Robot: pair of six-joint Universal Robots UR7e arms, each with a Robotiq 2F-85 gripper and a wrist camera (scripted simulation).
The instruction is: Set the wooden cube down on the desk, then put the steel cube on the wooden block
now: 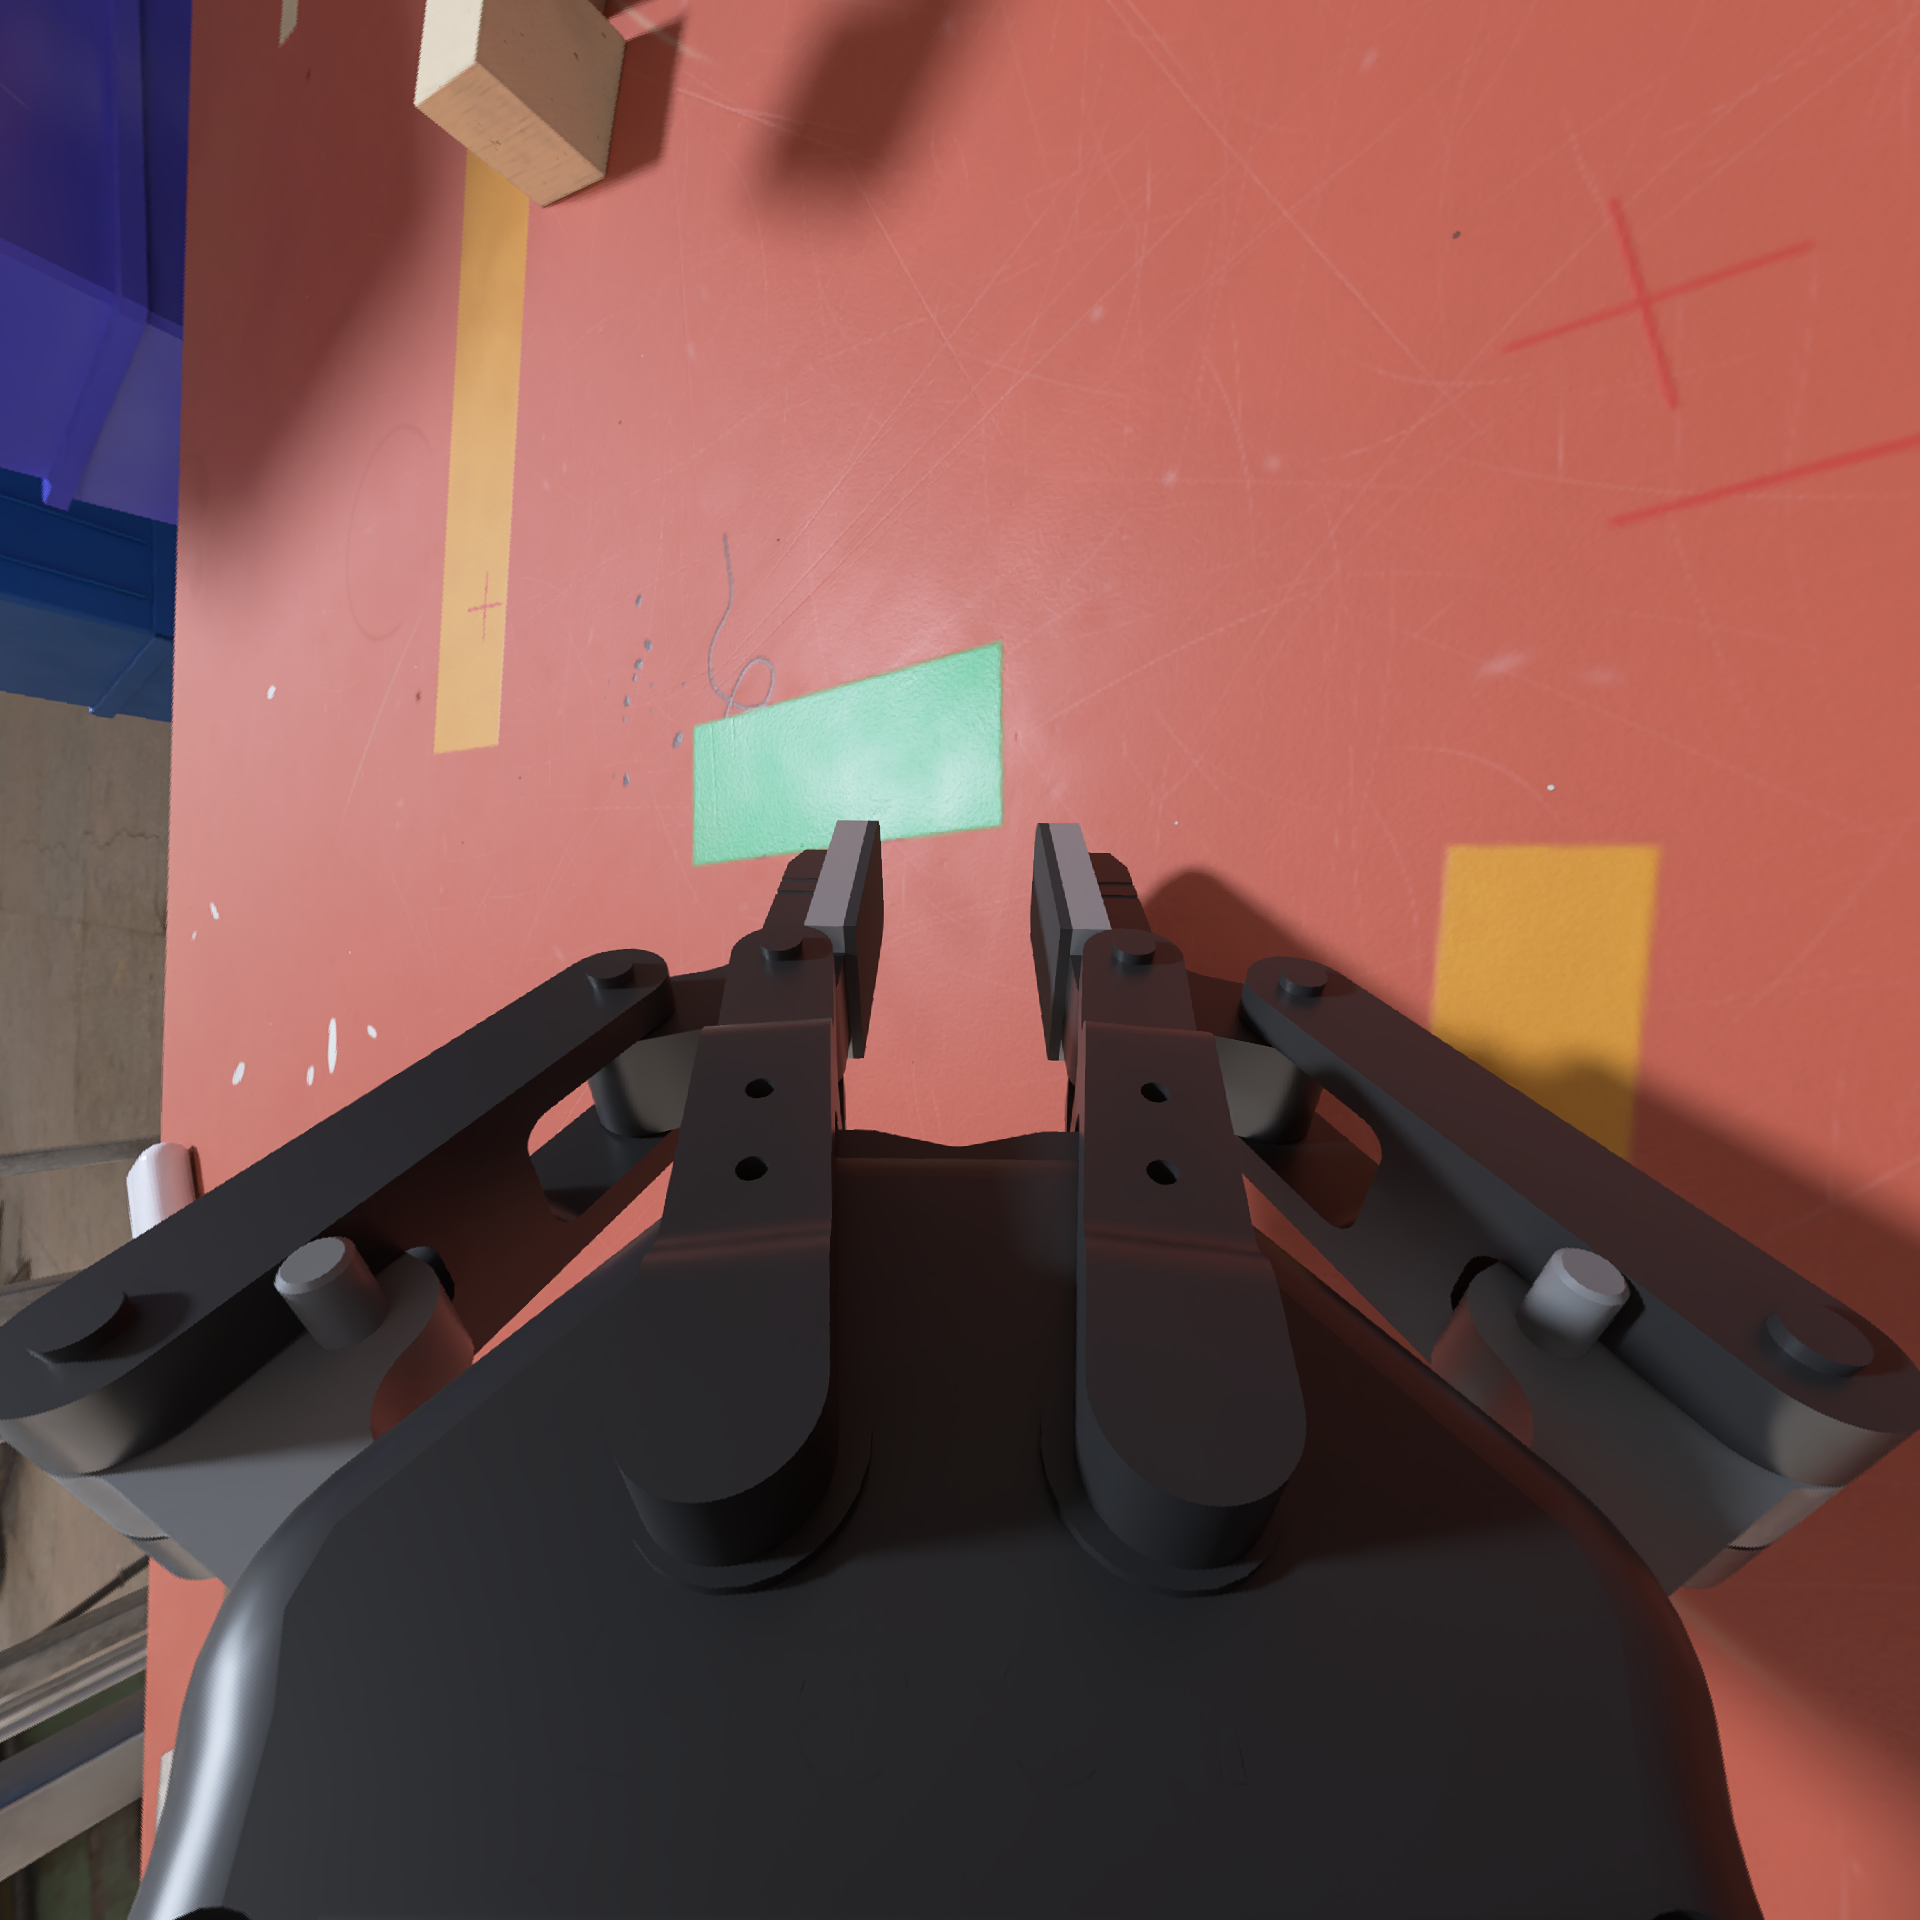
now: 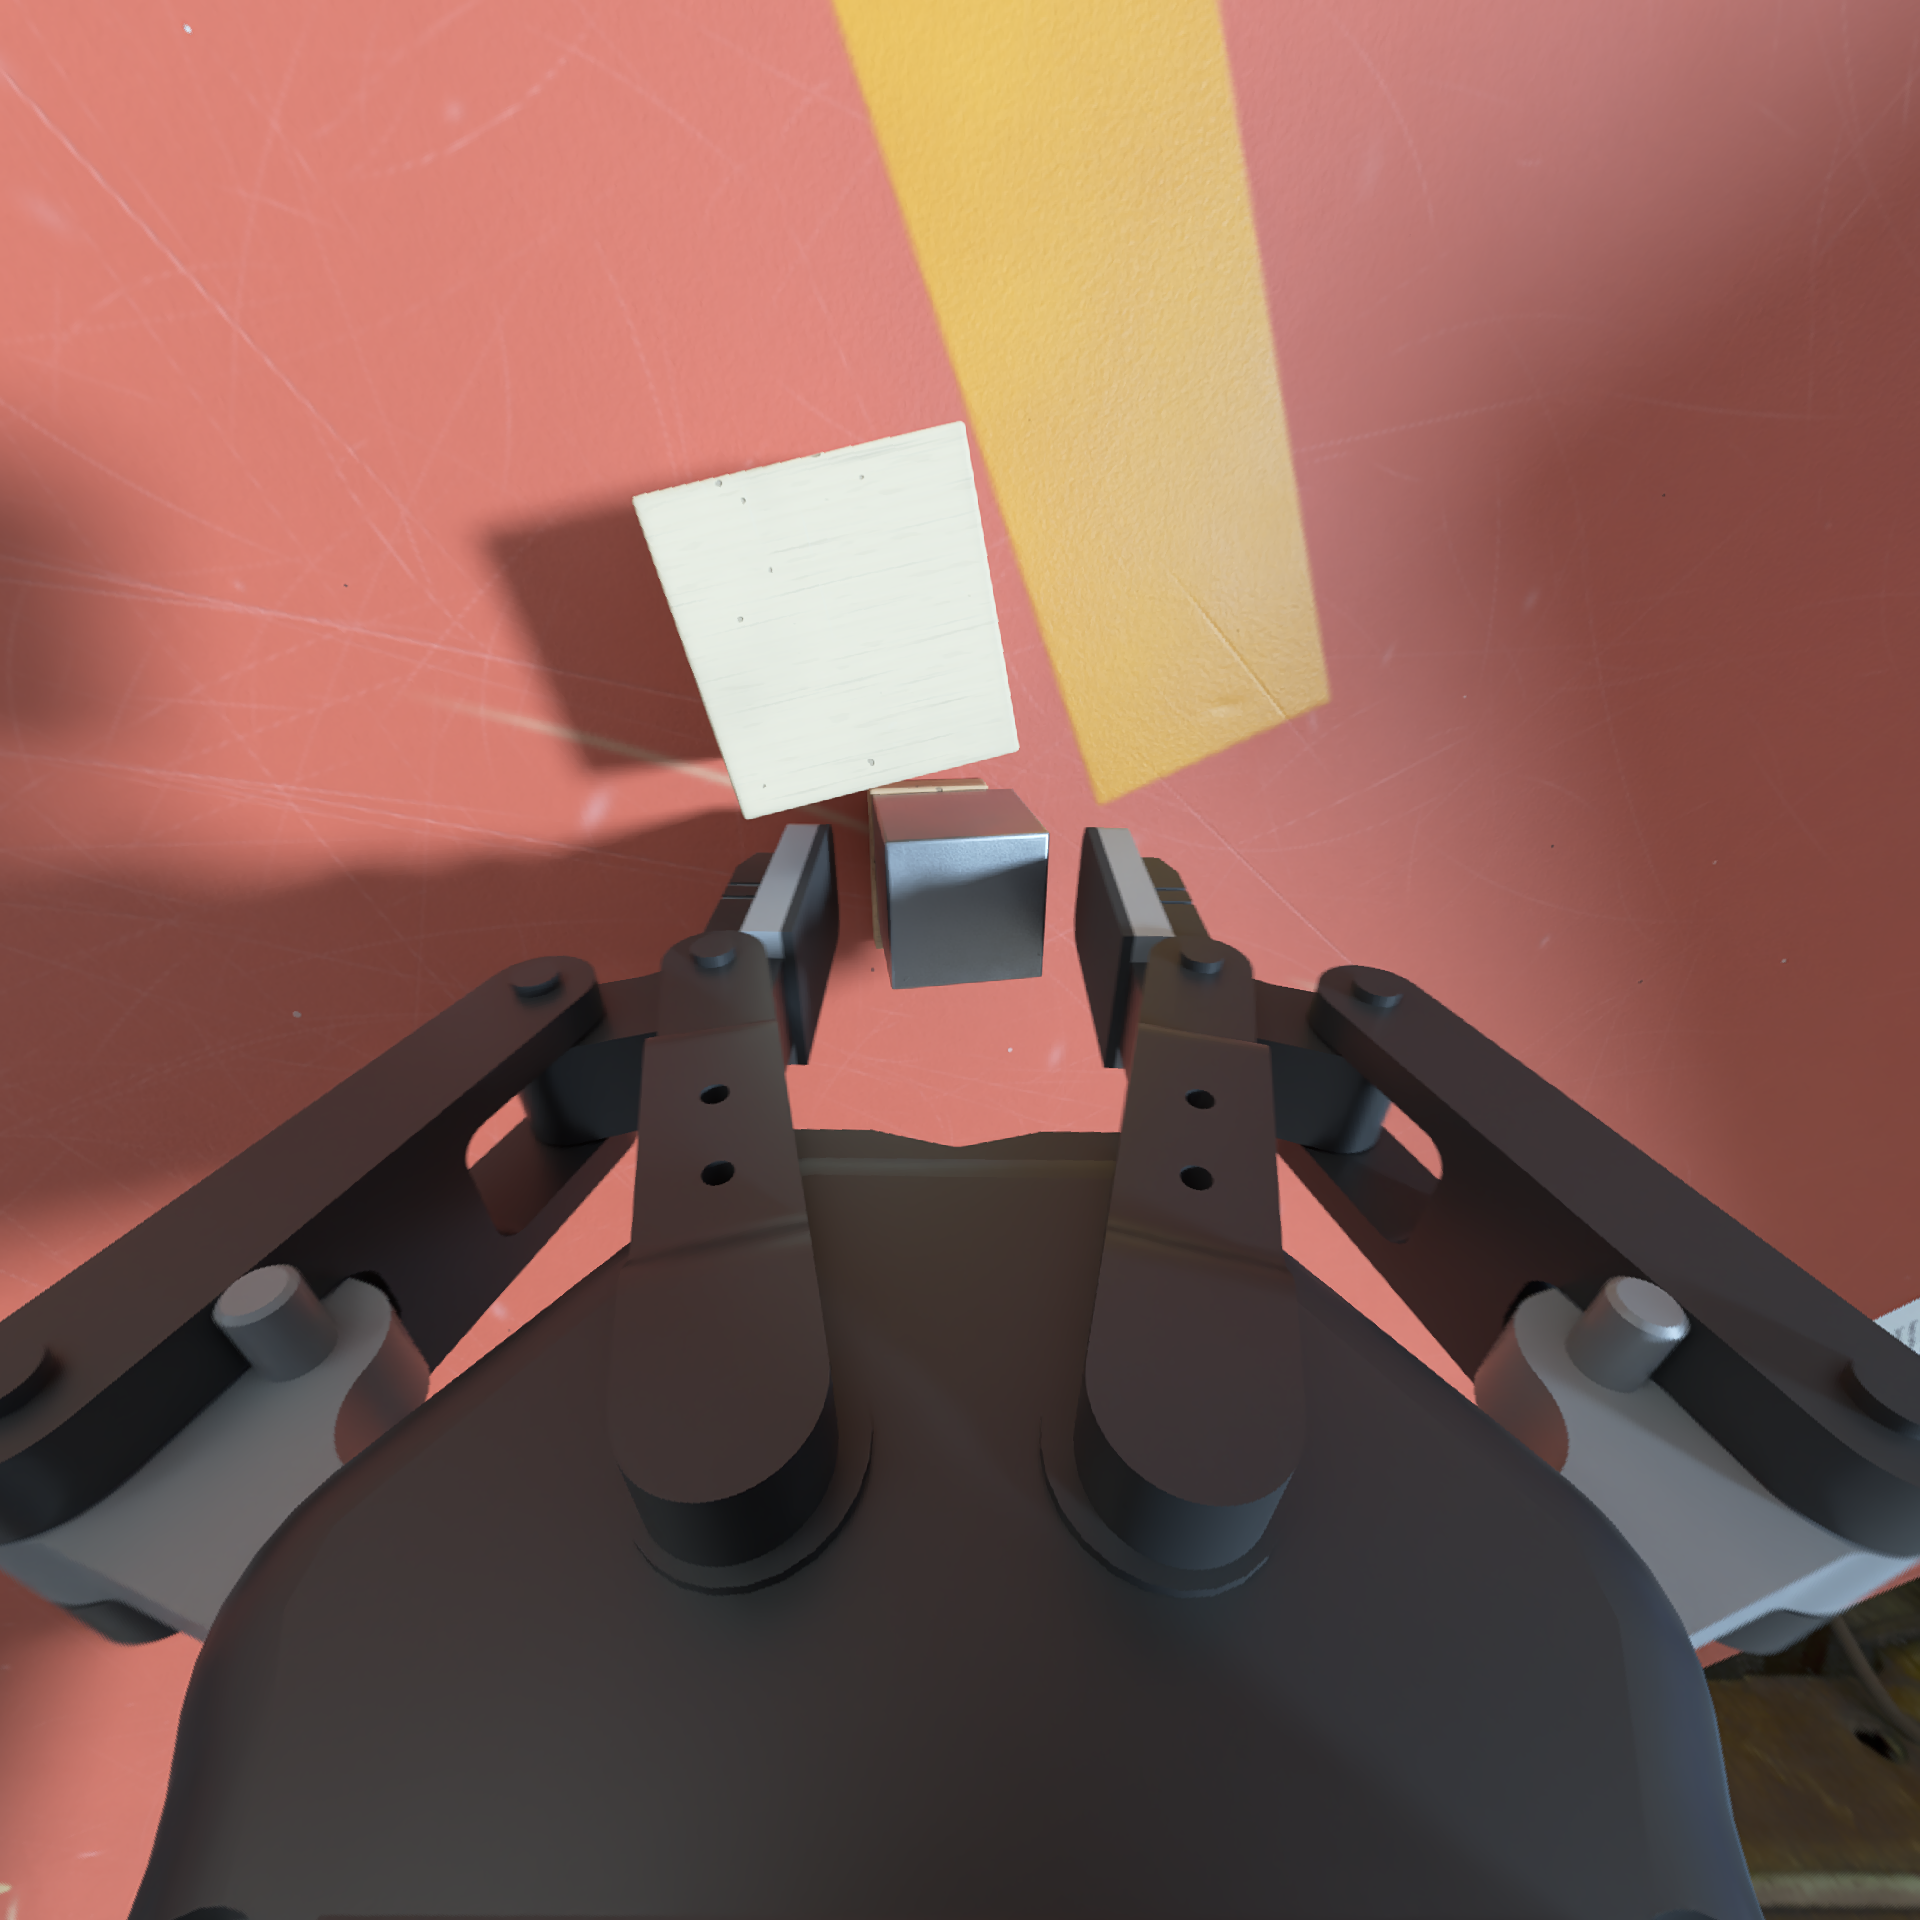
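Observation:
In the right wrist view, the steel cube sits between the fingers of my right gripper. The jaws are open, with a small gap on each side of the cube. A thin tan wooden edge shows just behind and left of the steel cube; I cannot tell if the cube rests on it. A larger pale wooden block stands on the red desk just beyond. My left gripper is open and empty above a green patch. A wooden block shows at the top left of the left wrist view.
A blue bin stands past the desk's left edge in the left wrist view. Yellow strips and a yellow patch are marked flat on the desk. Red crosses are drawn at the right.

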